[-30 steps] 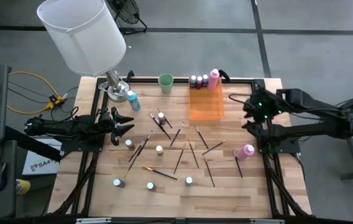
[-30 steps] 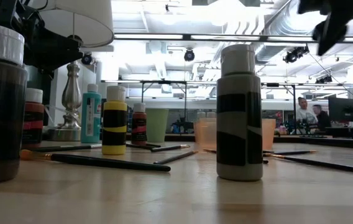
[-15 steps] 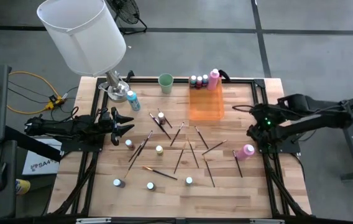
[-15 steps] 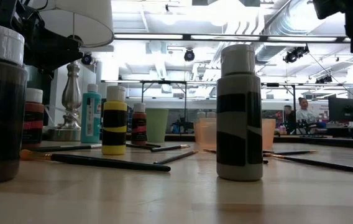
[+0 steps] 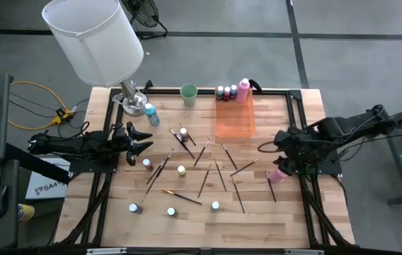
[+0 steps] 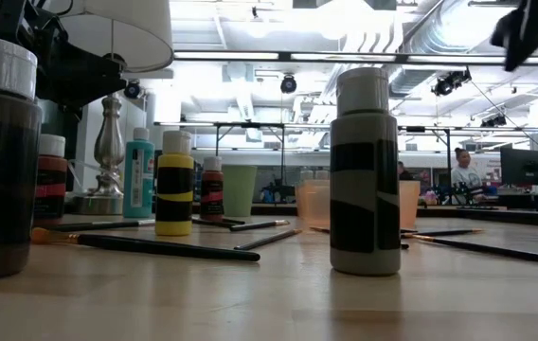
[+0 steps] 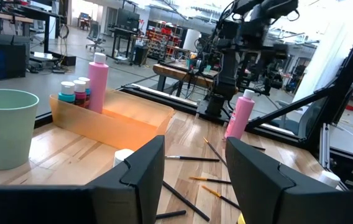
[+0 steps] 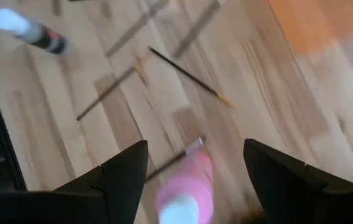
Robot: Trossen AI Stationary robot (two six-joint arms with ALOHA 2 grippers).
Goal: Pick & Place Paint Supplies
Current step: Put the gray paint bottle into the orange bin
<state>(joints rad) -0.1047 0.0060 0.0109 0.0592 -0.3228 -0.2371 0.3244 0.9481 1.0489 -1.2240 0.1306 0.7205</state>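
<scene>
No legible text except partly legible print on the white box left of the bench.

Right claw (image 8: 192,165) spread wide, left claw (image 7: 192,163) parted, waiting

Over the last second only the right arm has moved. In the high view its wrist stood farther back along the right edge of the bench (image 5: 187,227); it has since swung forward and down, so the right gripper (image 5: 280,161) now sits directly above the tall pink bottle (image 5: 281,172) near that edge. Its wrist view shows the fingers (image 8: 123,171) spread wide on either side of the bottle's pale cap (image 8: 178,210), apparently not yet touching it, though that picture is smeared by motion. In the low view the dark gripper (image 6: 527,26) has shifted within the upper right corner.
</scene>
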